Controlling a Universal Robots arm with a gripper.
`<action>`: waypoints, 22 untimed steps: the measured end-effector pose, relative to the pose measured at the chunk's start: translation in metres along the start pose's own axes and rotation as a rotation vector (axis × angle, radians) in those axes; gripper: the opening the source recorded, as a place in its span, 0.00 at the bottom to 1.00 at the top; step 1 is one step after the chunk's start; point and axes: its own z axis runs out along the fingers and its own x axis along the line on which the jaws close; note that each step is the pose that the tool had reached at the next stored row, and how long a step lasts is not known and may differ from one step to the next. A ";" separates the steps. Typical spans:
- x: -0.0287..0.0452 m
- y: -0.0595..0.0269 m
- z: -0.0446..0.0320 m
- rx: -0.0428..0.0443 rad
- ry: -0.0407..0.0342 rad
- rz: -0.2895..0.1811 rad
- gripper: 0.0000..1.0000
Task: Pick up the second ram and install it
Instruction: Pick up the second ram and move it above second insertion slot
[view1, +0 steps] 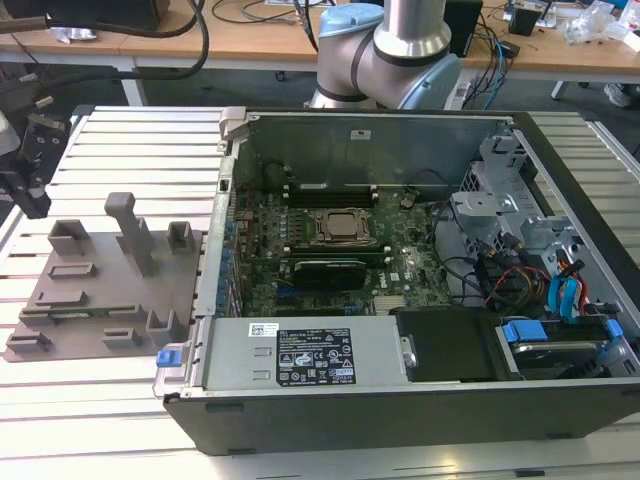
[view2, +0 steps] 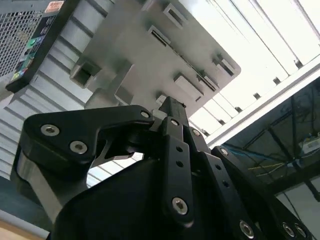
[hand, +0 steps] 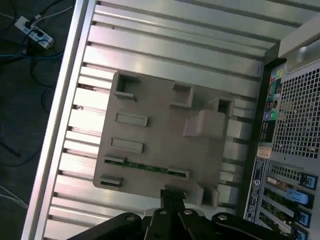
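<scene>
The second ram (hand: 147, 168) is a slim green stick standing on edge in a slot of the grey fixture plate (hand: 155, 125). That plate (view1: 100, 300) lies on the slatted table at the exterior view's left, beside the open computer case (view1: 400, 400). My gripper (view1: 30, 200) hovers above the table at the plate's outer edge. In both wrist views its black fingers meet at the tip, shut with nothing between them (hand: 172, 192) (view2: 172, 106). The tip is a short way above and to one side of the stick, not touching it.
Inside the case, the motherboard shows a square CPU socket (view1: 340, 226) with a dark long module (view1: 325, 268) in a slot beside it. A tall grey post (view1: 128, 228) and several blocks rise from the fixture plate. Cables lie on the floor (hand: 30, 30).
</scene>
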 end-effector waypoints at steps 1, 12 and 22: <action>0.0000 0.0000 0.0000 -0.0009 0.0019 -0.041 0.10; 0.0000 0.0000 0.0000 -0.0078 0.0145 -0.322 0.10; 0.0000 0.0000 0.0000 -0.0127 0.0236 -0.524 0.10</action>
